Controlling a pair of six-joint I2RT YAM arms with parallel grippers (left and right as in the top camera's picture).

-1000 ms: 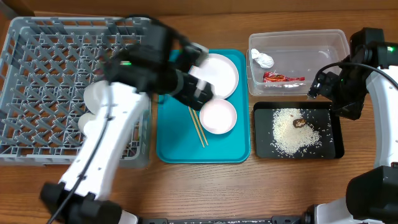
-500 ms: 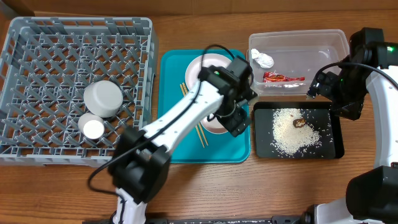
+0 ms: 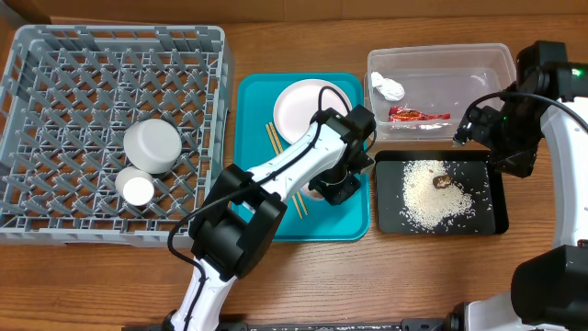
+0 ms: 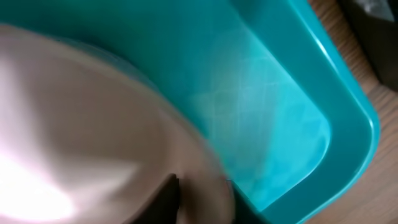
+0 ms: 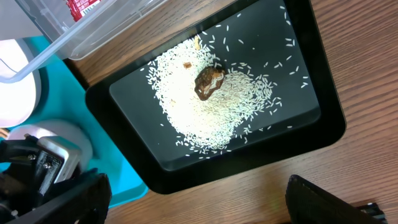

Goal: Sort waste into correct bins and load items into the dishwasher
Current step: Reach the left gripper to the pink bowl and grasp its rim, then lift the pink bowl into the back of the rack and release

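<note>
My left gripper (image 3: 333,187) is shut on the rim of the small white bowl (image 4: 93,155) at the right side of the teal tray (image 3: 253,216). One finger is inside the bowl and the other outside. The large white plate (image 3: 305,108) and two chopsticks (image 3: 274,140) also lie on that tray. In the grey dish rack (image 3: 55,83) sit the larger white bowl (image 3: 152,145) and the small white cup (image 3: 138,189). The clear tub (image 3: 478,69) holds the tissue (image 3: 389,88) and red wrapper (image 3: 418,115). Rice (image 5: 211,109) and a brown scrap (image 5: 208,81) lie in the black tray (image 3: 496,216). My right gripper (image 5: 199,205) hangs open above it.
The left arm (image 3: 276,175) stretches diagonally over the teal tray from the front. The right arm (image 3: 542,101) stands at the table's right edge beside the tub. Bare wooden table (image 3: 413,276) runs along the front.
The left arm came down at the right side of the teal tray, and its gripper closed on the small white bowl's rim. The right arm stayed still.
</note>
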